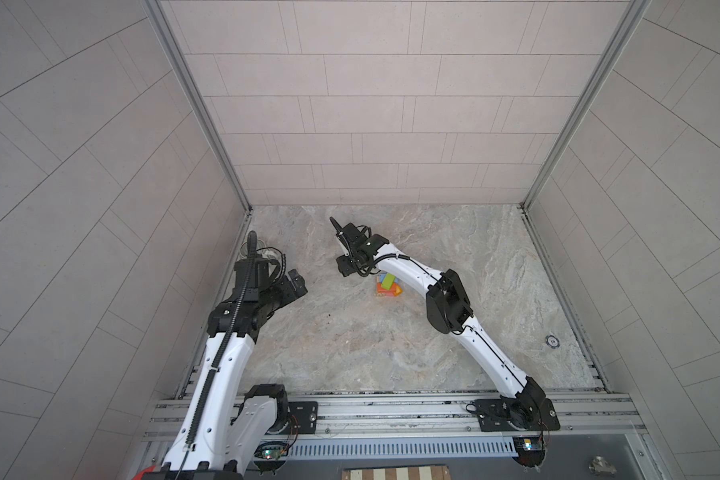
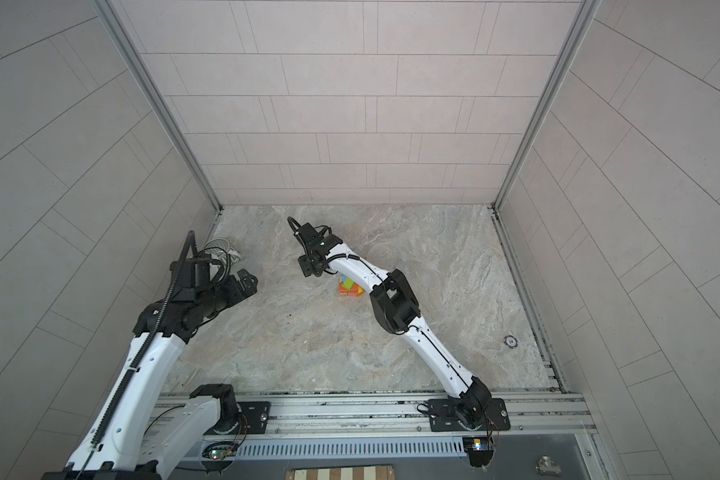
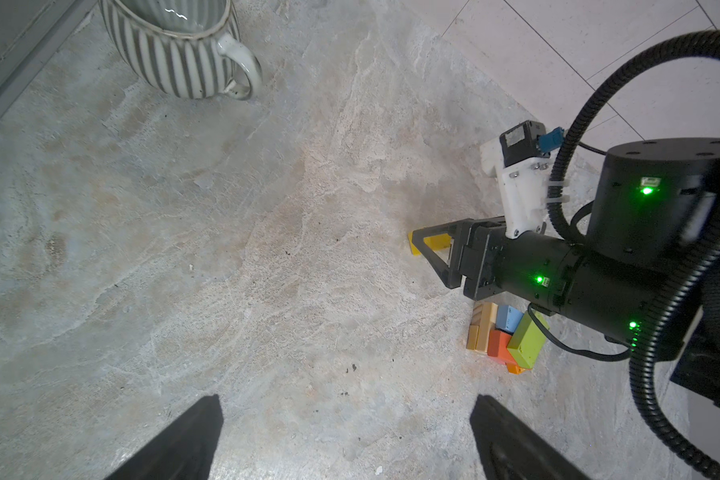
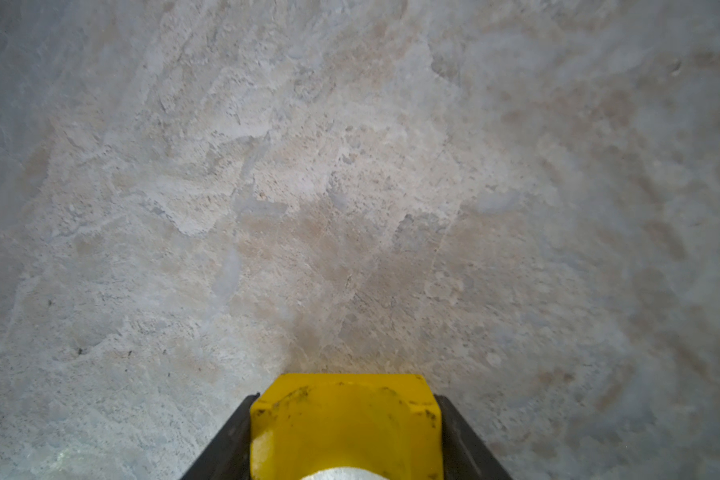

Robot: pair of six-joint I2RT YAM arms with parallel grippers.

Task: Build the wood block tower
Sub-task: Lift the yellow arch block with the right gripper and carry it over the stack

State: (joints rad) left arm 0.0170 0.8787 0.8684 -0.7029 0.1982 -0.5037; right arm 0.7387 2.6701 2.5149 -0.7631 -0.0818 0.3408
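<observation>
Evidently the build is sitting partway done. The wood block tower (image 3: 504, 336) is standing as a low, rather untidy stack near the middle of the worktop (image 1: 350, 353), and in both top views it is showing just beside the right arm's forearm. Tan blocks (image 3: 484, 328) are lying at its base. A blue block (image 3: 509, 318) and an orange-red block (image 3: 499, 343) are sitting against them. A green block (image 3: 526, 343) is resting tilted across the top.

The yellow arch piece (image 3: 435, 241) is lying apart from the stack, farther toward the back wall. The right pincer (image 4: 346, 399) is bracketing it. In the right wrist view both dark fingers are pressing against the yellow sides, so the pincer is gripping the arch at a middling width. In the left wrist view the arch appears to be sitting on the worktop, but I cannot tell whether it is being lifted at all.

The left pincer (image 3: 346, 436) is hanging wide apart with nothing between its fingers. It is near the grey ribbed mug (image 3: 175, 45) and well apart from the stack.

By my reading, most of the blocks are already placed and the arch is the piece left to go. It needs carrying over and setting on the stack. The slanted green block is likely offering a poor seat, so squaring it may be needed.
</observation>
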